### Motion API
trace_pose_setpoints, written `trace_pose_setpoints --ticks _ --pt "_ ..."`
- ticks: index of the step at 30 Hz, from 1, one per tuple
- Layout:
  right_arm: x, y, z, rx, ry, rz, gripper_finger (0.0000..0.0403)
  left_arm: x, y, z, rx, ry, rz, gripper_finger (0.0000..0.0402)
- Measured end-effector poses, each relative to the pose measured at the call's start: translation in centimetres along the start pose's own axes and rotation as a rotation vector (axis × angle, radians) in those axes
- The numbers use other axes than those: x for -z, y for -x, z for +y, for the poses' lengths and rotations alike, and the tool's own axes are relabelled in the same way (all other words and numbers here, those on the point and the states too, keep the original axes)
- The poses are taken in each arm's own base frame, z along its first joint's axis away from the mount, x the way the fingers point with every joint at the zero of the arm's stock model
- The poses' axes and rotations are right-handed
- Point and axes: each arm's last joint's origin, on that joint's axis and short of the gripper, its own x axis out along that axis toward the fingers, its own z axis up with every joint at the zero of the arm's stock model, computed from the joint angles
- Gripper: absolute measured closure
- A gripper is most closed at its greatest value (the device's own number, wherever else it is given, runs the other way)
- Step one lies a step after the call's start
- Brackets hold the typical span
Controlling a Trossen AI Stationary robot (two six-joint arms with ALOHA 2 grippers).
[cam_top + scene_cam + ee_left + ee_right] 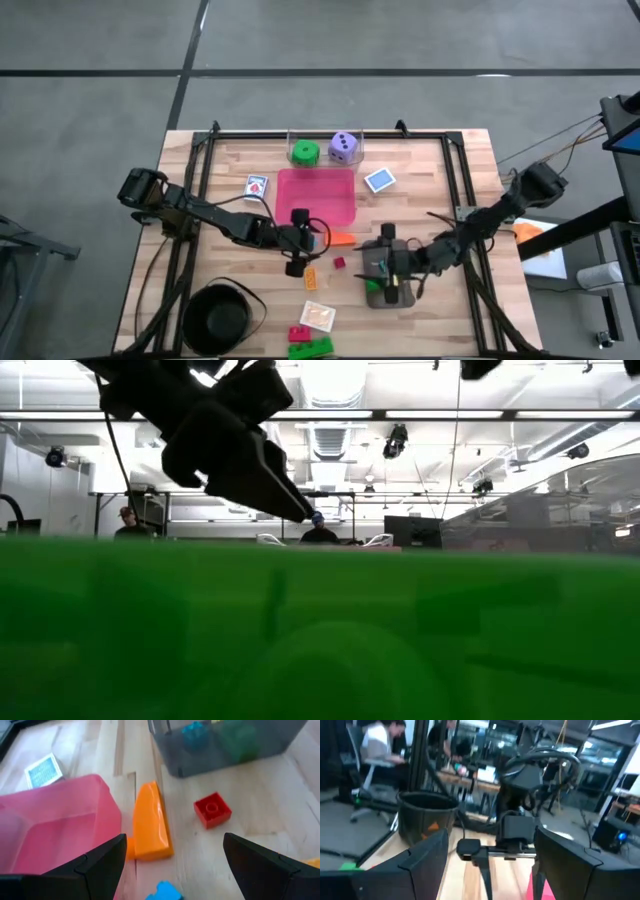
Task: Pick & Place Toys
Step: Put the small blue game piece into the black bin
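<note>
While both arms reached in over the middle of the wooden bench (430, 170), the left end effector (297, 243) hung just off the near edge of the pink tray (316, 195), its two dark fingers (102, 865) spread wide with nothing between them. Ahead of those fingers lay an orange wedge-shaped piece (150, 827), resting on the bench right beside the tray's wall, and a small red brick (212, 810) sat a little apart from it on the bare wood. A bit of blue plastic (162, 891) showed at the edge of the left wrist view (too little of it to tell what it was).

The right end effector (388, 268) hovered over the grey tray (388, 290) near the bench's centre, its fingers spread too and empty. A green piece (373, 285) sat at that tray's edge.

Farther back, a clear tray (325, 150) held the green die (305, 153) and the purple die (343, 147) side by side. One blue card (257, 186) lay left of the pink tray, another blue card (379, 180) right of it. Toward the front edge sat a black round bowl (222, 318), an orange card (317, 316), an orange brick (311, 277), a second red brick (299, 333) and a green brick (311, 348), the last two touching.
</note>
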Motion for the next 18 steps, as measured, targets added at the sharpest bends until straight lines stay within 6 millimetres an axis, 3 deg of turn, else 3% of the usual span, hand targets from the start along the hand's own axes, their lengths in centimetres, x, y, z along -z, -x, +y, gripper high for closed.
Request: trace_pose_setpoints --ticks 10,18 --pt "3.1 3.5 -1.7 0.041 -0.07 -0.056 0.0112 -0.2 0.0 0.0 0.014 0.006 -0.02 0.0069" --pt "3.8 4.6 -2.2 0.045 -0.107 -0.039 0.0112 1.2 0.1 -0.1 0.025 -0.028 0.136 0.0069"
